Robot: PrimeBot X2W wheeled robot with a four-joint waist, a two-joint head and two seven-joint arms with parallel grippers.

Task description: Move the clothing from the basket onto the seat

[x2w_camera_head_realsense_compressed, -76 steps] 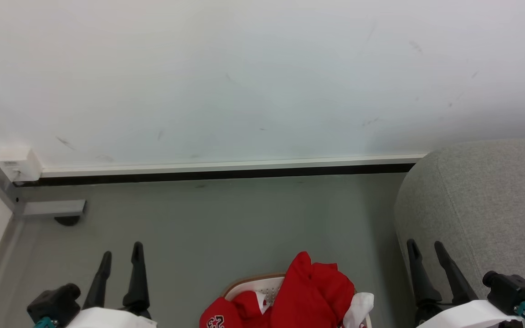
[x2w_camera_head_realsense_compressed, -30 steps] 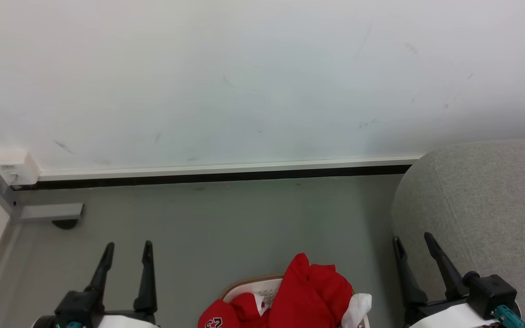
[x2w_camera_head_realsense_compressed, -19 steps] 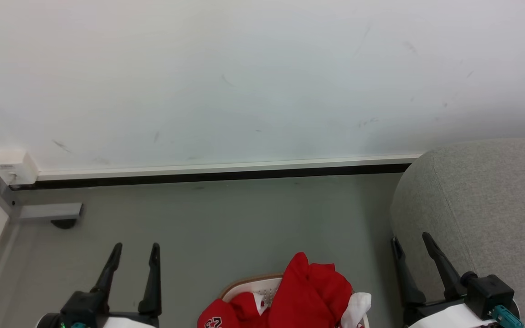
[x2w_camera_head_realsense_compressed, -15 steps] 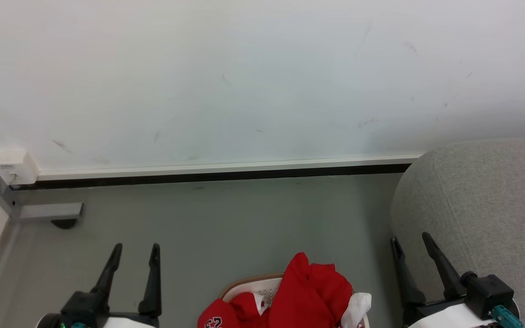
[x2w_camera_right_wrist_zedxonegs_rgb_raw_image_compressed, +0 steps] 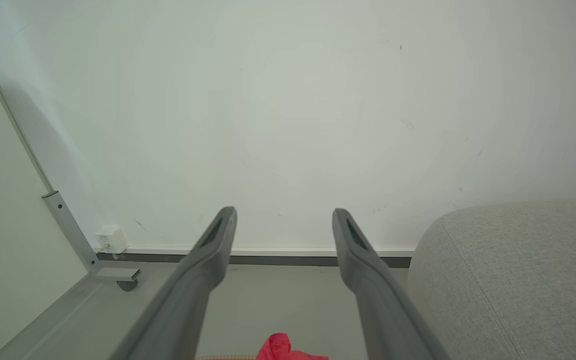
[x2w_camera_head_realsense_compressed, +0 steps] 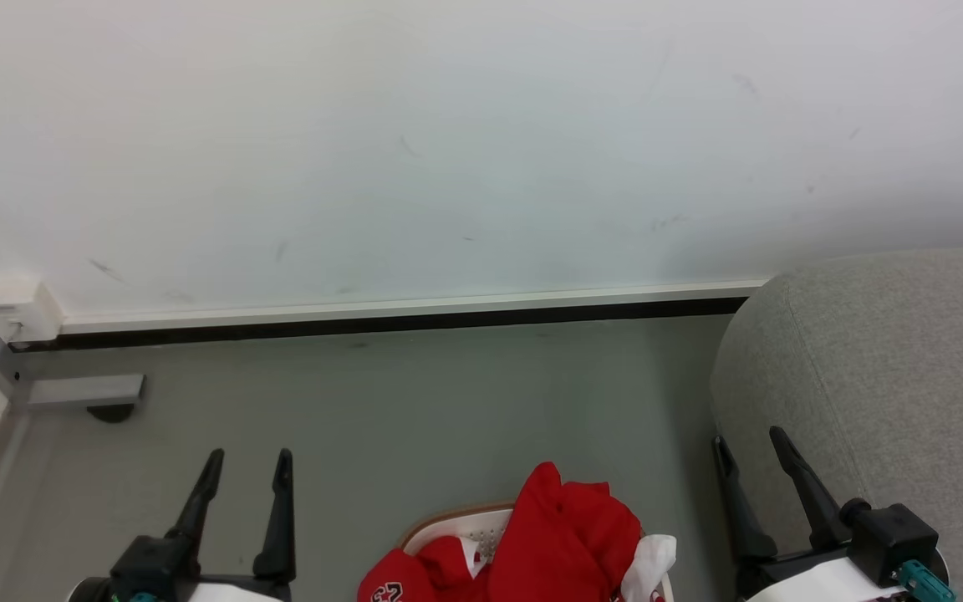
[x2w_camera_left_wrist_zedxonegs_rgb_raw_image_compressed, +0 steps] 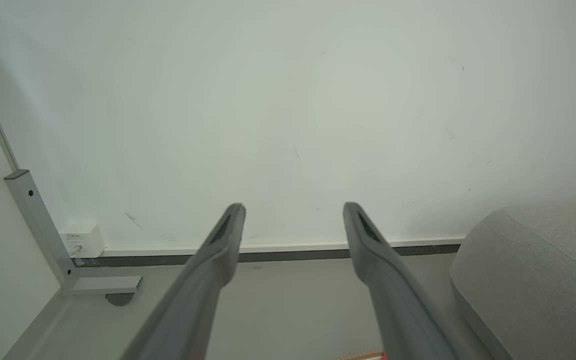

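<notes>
Hanging low at the left of the head view, the left tool has its two dark fingers spread apart with nothing between them, above bare grey floor. The right tool, at the lower right, is likewise spread wide and empty. Its fingers show in front of the rounded end of the grey sofa, and whether they touch the fabric cannot be told. Between the two, at the bottom edge, the red clothes lie heaped in the white basket and rise above its brown rim, with a white piece at the right side and part of a number on a fold at the left. The basket stands on the floor near the sofa. A pale wall with a dark strip along its foot runs behind
</notes>
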